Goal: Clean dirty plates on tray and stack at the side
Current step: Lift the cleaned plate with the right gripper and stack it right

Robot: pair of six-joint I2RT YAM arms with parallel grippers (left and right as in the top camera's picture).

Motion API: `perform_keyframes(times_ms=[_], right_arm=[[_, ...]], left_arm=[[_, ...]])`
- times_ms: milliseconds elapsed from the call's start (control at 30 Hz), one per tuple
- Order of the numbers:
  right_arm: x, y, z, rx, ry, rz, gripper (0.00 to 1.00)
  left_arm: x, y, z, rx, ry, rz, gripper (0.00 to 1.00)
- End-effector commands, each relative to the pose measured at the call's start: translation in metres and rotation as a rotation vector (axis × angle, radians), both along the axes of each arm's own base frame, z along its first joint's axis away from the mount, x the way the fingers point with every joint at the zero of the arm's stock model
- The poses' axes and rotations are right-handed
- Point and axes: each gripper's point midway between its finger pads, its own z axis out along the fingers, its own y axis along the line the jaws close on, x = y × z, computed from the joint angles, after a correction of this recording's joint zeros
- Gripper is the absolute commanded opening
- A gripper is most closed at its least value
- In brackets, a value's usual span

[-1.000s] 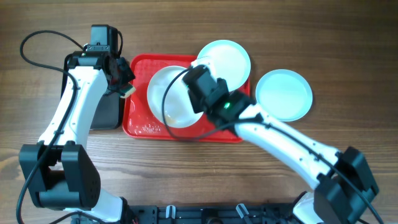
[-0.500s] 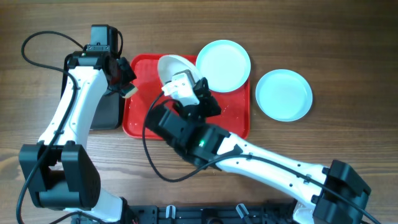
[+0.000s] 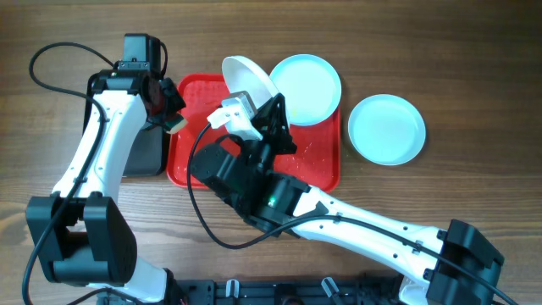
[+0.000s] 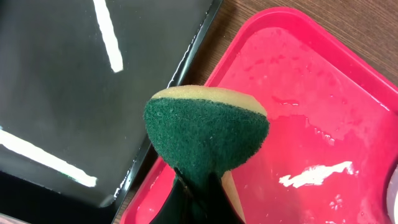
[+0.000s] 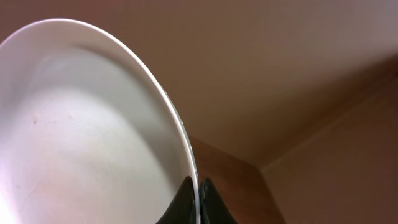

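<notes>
Far left, flat on the wooden surface (image 3: 474, 85): a black tray (image 3: 146, 157), long side just beside the red tray (image 3: 190, 169), partly under the left arm.

Over the seam between those two trays: the left hand (image 4: 199, 193), fingers clamped together on a sponge (image 4: 205, 134). Green scouring face toward the wrist camera, yellow layer behind it. Hanging over the red tray's left rim; contact with the rim impossible to tell.

Next, on the red tray's floor: wet patches and a few white streaks, seen clearly from the left wrist.

Above the far middle of the red tray: the first plate (image 3: 247, 80), tipped steeply onto its edge, top reaching past the tray's far rim. Gripped low on its rim by the right hand (image 5: 198, 200), fingers pinched shut on the thin edge, one either side. White inner face turned to the left, with a few faint specks in the right wrist view.

Further right: the second plate (image 3: 306, 89), lying flat across the red tray's far right corner, partly over the rim.

Rightmost: the third plate (image 3: 387, 129), flat on the surface just beside the red tray's right edge, near the second plate but apart from it.
</notes>
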Motion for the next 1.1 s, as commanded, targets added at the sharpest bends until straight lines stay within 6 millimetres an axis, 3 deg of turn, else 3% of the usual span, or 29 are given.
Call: perform_keyframes(times_ms=[0, 133, 333, 467, 567, 733, 833, 933, 1067], right_arm=[[-0.003, -0.004, 0.013, 0.022, -0.031, -0.028, 0.04], [-0.001, 0.002, 0.002, 0.106, -0.024, 0.011, 0.04], [0.001, 0.025, -0.062, 0.289, 0.248, 0.191, 0.04], [0.006, 0.011, -0.105, 0.497, 0.465, 0.155, 0.04], [0.011, -0.005, -0.124, 0.652, 0.607, 0.106, 0.04], [0.025, -0.041, -0.131, 0.862, 0.772, 0.058, 0.04], [0.035, -0.075, -0.128, 0.991, 0.822, 0.011, 0.04], [0.045, -0.119, -0.128, 1.070, 0.835, -0.069, 0.04], [0.047, -0.197, -0.140, 1.102, 0.826, -0.255, 0.04]], left_arm=[[-0.001, 0.000, -0.002, -0.010, 0.005, 0.006, 0.04], [-0.002, -0.001, -0.002, -0.013, 0.005, 0.005, 0.04], [-0.002, -0.001, -0.002, -0.013, 0.008, 0.005, 0.04], [-0.004, 0.000, -0.003, -0.013, 0.015, 0.005, 0.04], [-0.004, 0.000, -0.003, -0.013, 0.016, 0.005, 0.04], [-0.004, 0.000, -0.003, -0.013, 0.016, 0.005, 0.04], [-0.004, 0.000, -0.003, -0.013, 0.016, 0.005, 0.04], [-0.004, 0.000, -0.003, -0.013, 0.015, 0.005, 0.04], [-0.004, 0.000, -0.003, -0.013, 0.015, 0.005, 0.04]])
